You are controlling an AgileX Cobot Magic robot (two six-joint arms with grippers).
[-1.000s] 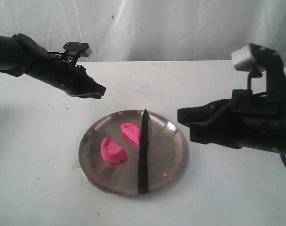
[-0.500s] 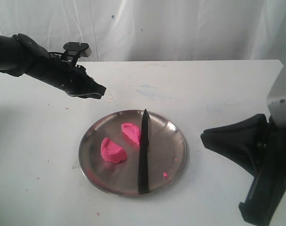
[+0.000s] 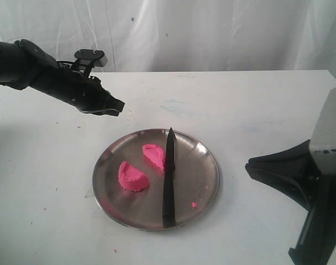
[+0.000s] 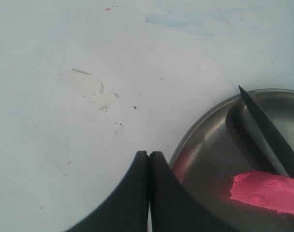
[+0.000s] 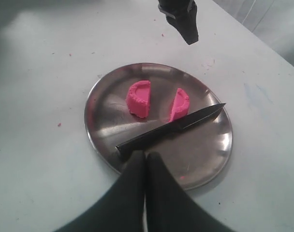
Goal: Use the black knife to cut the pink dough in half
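The pink dough [image 3: 134, 177] is lying halved at nine and eleven o'clock on the steel plate [image 3: 200, 165], the black knife [image 3: 168, 176] resting beside it from twelve to six, while the left gripper [image 3: 117, 106] and right gripper [image 5: 146, 153] are hovering clear, pinched together and empty, since the cut looks finished.

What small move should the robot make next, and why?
Probably lift both arms clear and stop: the dough lies in two halves on the plate, the knife rests beside them, released, and the left gripper and right gripper are shut on nothing.
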